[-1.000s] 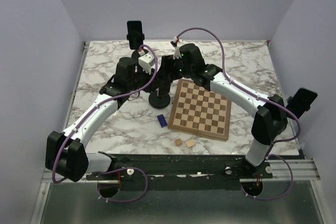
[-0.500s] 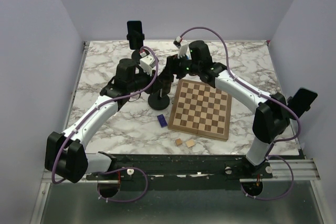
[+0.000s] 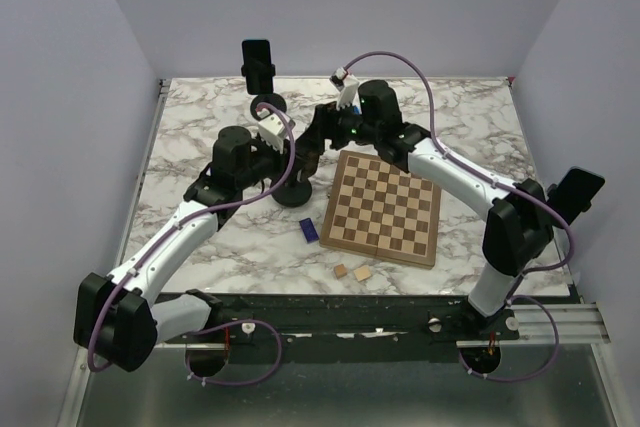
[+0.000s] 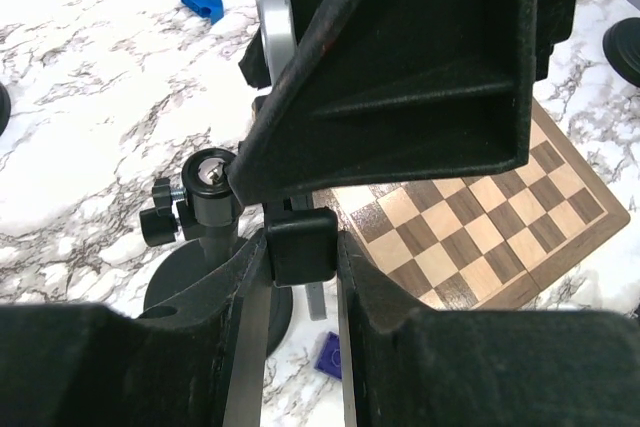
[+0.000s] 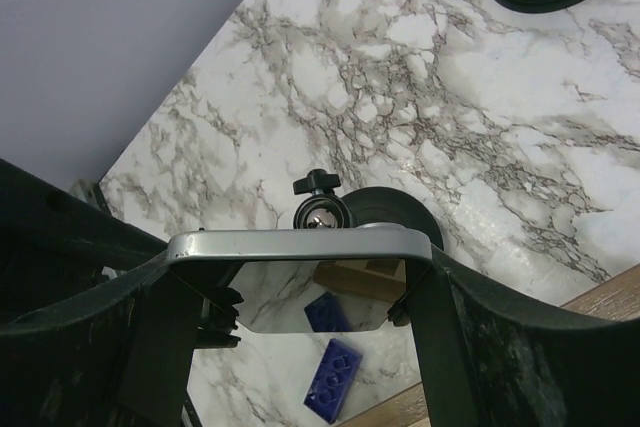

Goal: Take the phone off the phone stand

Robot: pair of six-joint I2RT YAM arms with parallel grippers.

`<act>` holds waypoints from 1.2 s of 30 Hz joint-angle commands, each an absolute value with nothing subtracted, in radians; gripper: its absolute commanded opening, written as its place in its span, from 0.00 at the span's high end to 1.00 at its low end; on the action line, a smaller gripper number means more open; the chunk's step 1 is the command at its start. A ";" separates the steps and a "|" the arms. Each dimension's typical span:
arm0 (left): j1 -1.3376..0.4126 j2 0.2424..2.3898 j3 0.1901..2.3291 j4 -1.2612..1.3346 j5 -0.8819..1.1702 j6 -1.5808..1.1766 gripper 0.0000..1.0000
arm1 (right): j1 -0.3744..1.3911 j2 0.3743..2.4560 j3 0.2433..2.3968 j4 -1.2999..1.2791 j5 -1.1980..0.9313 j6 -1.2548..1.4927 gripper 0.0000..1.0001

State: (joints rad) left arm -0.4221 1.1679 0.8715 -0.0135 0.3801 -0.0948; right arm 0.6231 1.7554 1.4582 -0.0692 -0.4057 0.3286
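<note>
Overhead, near the middle of a white marble-patterned table (image 3: 190,117): a black phone stand (image 3: 300,190) with a round base, both arms bent in over it. From the right wrist: right gripper (image 5: 300,255) spread wide and clamped on opposite edges of a silver-edged phone (image 5: 285,297) with a mirror-like screen, held just above the stand's ball head and knob; possibly clear of the cradle, though hard to tell. From the left wrist: left gripper (image 4: 300,247) nearly closed, pinching a black block of the stand beside its post. Just right of the stand, a brown wooden chessboard (image 3: 383,209); at its near-left corner, a small blue brick (image 3: 309,229).
</note>
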 commanded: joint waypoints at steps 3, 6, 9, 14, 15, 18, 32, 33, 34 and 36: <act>-0.419 1.108 0.856 0.026 0.273 -0.072 1.00 | 0.578 1.673 1.403 0.063 -0.015 0.316 0.99; -0.417 1.107 0.848 0.039 0.265 -0.081 1.00 | 0.578 1.653 1.376 0.075 0.035 0.277 0.99; -0.414 1.108 0.845 0.050 0.293 -0.094 1.00 | 0.578 1.644 1.370 0.064 -0.067 0.197 0.99; -0.388 1.132 0.853 0.061 0.389 -0.120 1.00 | 0.590 1.625 1.355 0.042 -0.124 0.089 0.99; -0.389 1.141 0.857 0.053 0.384 -0.118 1.00 | 0.589 1.623 1.360 0.041 -0.133 0.099 0.99; -0.385 1.158 0.855 0.058 0.380 -0.110 1.00 | 0.590 1.625 1.391 0.025 -0.214 0.126 0.99; -0.308 1.232 0.868 0.053 0.545 -0.120 1.00 | 0.630 1.691 1.452 -0.119 -0.403 -0.085 0.99; -0.298 1.241 0.871 0.051 0.550 -0.123 1.00 | 0.630 1.697 1.459 -0.127 -0.414 -0.090 0.99; -0.292 1.247 0.871 0.052 0.550 -0.128 1.00 | 0.627 1.702 1.461 -0.129 -0.429 -0.090 0.99; -0.285 1.255 0.870 0.058 0.552 -0.129 1.00 | 0.610 1.705 1.461 -0.129 -0.478 -0.080 0.99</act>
